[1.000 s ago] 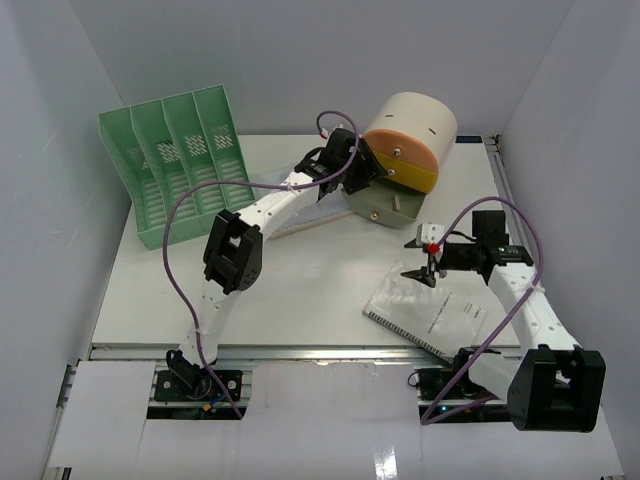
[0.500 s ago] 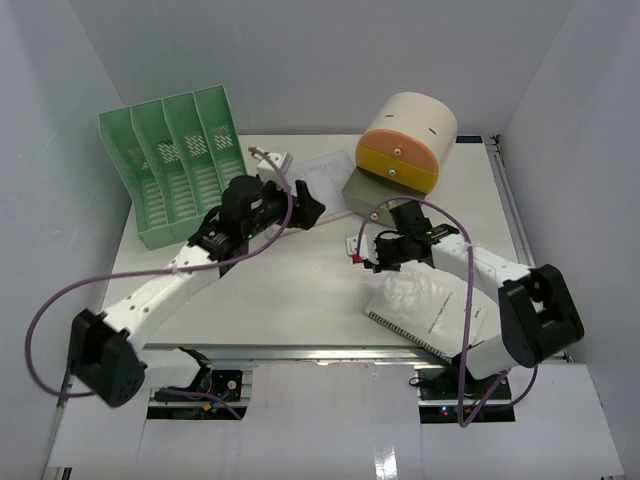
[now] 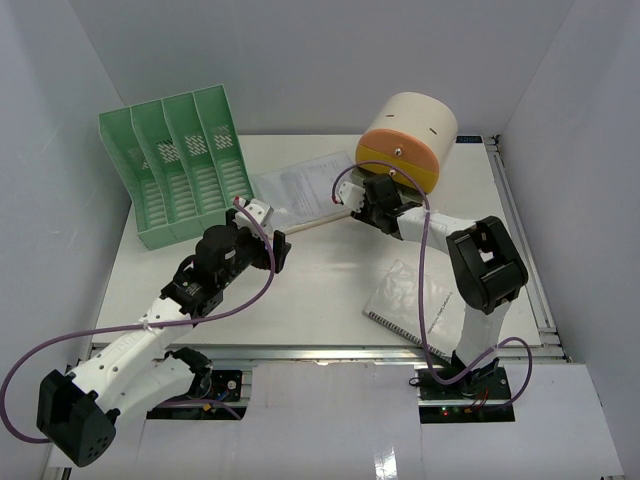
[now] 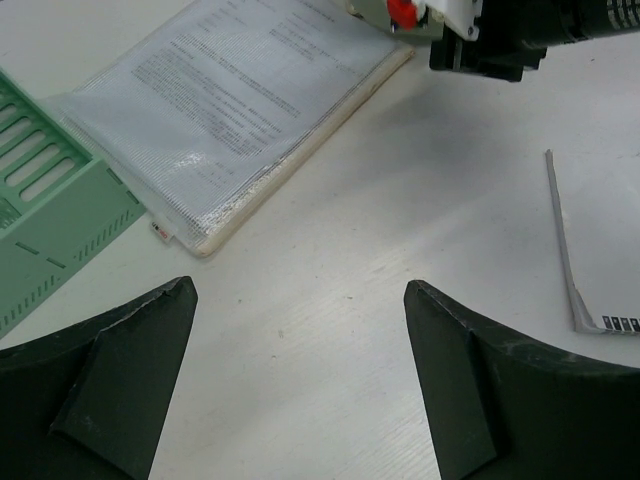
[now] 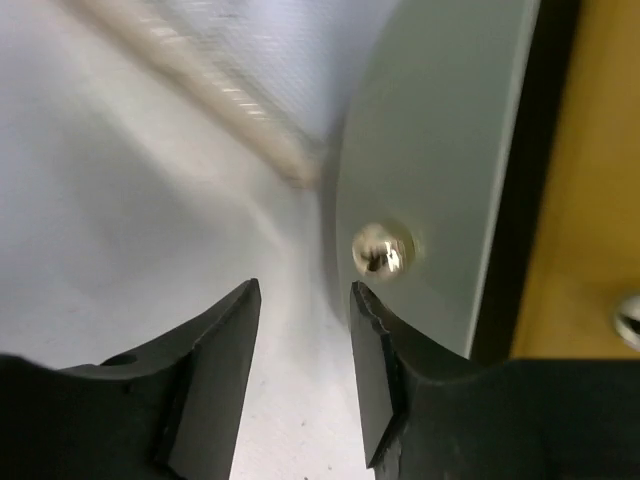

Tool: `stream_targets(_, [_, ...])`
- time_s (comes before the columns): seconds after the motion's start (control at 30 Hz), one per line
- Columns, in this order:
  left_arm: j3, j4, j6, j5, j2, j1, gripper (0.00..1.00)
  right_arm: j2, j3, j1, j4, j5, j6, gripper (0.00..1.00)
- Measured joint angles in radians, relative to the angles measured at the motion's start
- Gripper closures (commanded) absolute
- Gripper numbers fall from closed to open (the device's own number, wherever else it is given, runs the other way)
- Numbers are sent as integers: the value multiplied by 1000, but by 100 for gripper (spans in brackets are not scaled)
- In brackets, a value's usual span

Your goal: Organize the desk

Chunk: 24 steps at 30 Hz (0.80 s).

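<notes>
Right hand (image 5: 305,300), slightly parted and empty, faces the knob (image 5: 382,248) of the drawer (image 5: 440,150); left hand (image 4: 298,290), wide open and empty, hovers over the counter (image 4: 330,340).

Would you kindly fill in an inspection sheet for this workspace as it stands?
Surface: desk white, aluminium rail at near edge.
Job's things: green file rack rear left; document sleeve flat beside it; round drawer unit rear right; spiral notebook front right.
Clutter: nothing seen.
Claws: left claw open, empty, above desk; right claw open, empty, facing grey drawer's knob.
Cables: purple cables loop along both arms.
Surroundings: white walls on three sides.
</notes>
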Motion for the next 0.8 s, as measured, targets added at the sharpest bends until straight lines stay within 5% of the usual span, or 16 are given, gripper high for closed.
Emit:
stream_targets(0.17, [0,-3,11,-10,-5,0,3,5,59,-33,47,70,6,29])
stream_targets(0.47, [0,-6,13,-21,-6,0,3,59,100,-73,62,89,-19,27])
stream_targets(0.73, [0,-6,12,-22,-6,0,3,-30,42,-96,11,-76,-42,35])
stream_targets(0.8, [0,-6,12,-22,-6,0,3,-92,32,-100,-49,-186,-56,47])
